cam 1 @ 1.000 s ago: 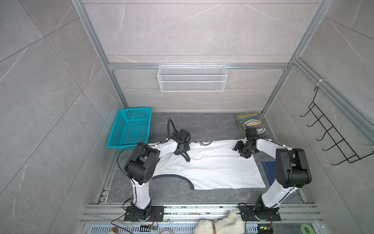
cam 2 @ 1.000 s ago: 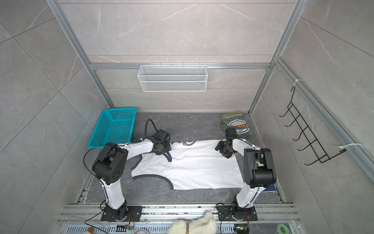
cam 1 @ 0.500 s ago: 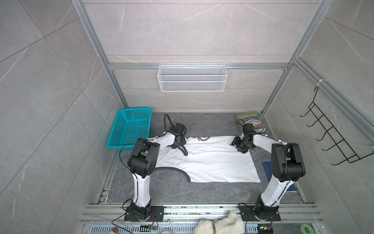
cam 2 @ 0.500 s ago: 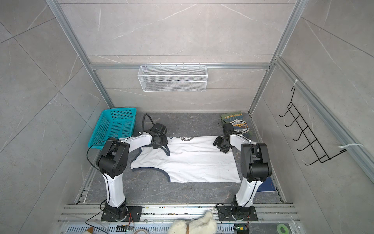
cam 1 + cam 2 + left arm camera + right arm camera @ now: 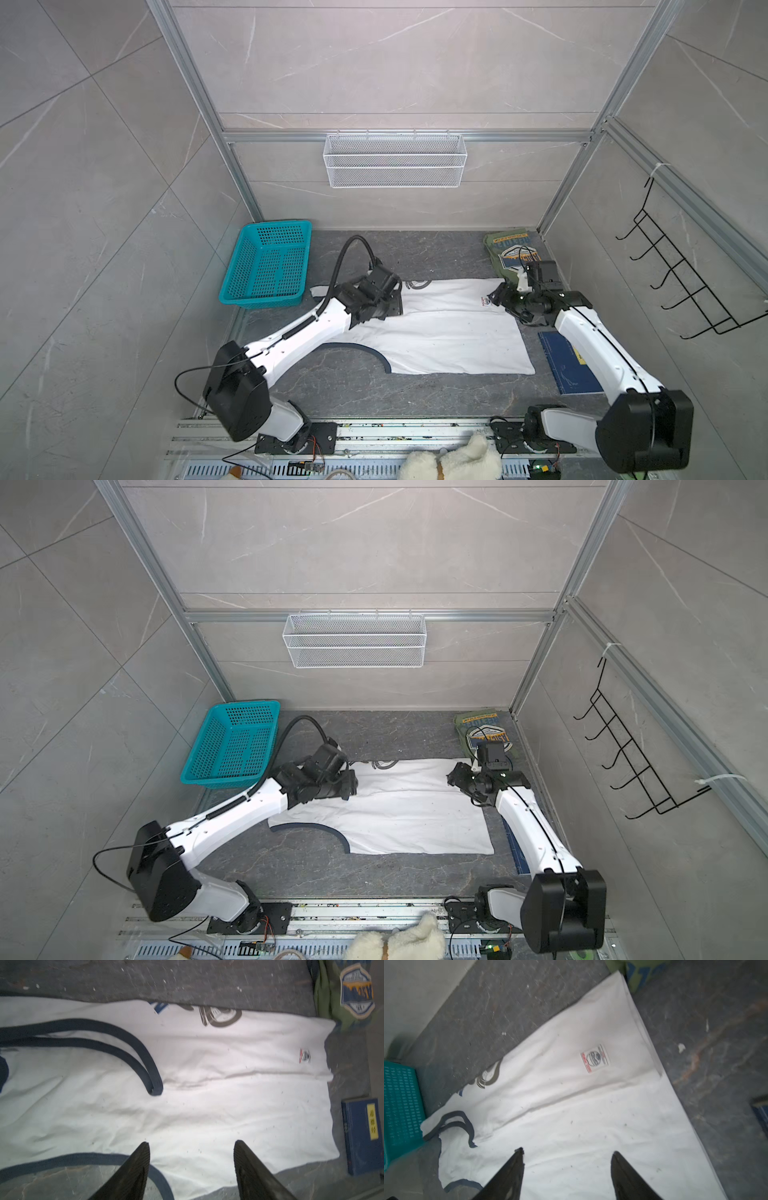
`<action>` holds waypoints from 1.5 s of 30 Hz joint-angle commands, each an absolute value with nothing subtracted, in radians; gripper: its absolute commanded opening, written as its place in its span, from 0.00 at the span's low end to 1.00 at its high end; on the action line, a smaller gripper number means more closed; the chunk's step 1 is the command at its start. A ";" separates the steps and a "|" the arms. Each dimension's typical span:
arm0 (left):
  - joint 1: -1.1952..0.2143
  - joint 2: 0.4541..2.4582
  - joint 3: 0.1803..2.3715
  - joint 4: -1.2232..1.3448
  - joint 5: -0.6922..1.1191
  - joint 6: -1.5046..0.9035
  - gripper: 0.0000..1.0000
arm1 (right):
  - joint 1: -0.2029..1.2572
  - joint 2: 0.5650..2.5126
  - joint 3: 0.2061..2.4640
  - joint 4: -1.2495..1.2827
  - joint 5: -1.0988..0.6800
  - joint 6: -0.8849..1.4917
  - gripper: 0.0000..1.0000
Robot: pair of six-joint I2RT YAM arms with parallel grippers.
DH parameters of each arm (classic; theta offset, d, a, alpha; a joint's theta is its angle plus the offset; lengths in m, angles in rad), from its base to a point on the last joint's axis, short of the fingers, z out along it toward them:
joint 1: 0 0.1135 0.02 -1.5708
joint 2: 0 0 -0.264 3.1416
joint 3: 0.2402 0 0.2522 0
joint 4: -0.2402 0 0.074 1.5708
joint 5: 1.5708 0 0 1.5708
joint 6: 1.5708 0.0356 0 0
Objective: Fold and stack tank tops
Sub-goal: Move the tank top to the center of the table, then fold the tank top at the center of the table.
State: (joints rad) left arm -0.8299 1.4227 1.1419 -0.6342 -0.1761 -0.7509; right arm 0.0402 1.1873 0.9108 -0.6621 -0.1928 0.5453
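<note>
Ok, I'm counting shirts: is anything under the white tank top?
Nothing shows: the white tank top lies flat on the grey tabletop, its far strip folded onto itself. What the cloth covers is hidden. The olive tank top lies beside its far corner.

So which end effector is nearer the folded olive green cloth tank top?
Right. The right end effector is over the hem corner of the white cloth tank top, just short of the olive green tank top. The left end effector is at the white top's opposite, armhole end.
</note>
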 commanded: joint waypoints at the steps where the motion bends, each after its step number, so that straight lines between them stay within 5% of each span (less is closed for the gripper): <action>1: -0.913 1.394 1.038 -0.765 -0.207 -0.855 0.67 | 0.043 1.080 0.838 -0.808 -0.154 0.531 0.67; 8: -1.125 1.322 0.861 -0.681 -0.205 -1.116 0.66 | 0.043 0.889 0.750 -0.920 -0.147 0.607 0.68; 21: -1.091 1.436 0.749 -0.401 -0.172 -1.106 0.58 | 0.043 0.808 0.653 -0.959 -0.025 0.797 0.68; 39: -1.042 1.478 0.749 -0.398 -0.157 -1.057 0.17 | 0.037 0.917 0.526 -0.845 0.092 0.927 0.66; 45: -1.041 1.445 0.737 -0.413 -0.192 -1.055 0.12 | 0.030 0.965 0.509 -0.837 0.083 0.961 0.60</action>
State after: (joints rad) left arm -1.0473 1.4872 0.7471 -0.3874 -0.1558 -1.0752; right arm 0.0357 0.9497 0.5350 -0.8436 0.0681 0.9237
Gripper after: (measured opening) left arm 0.123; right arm 0.610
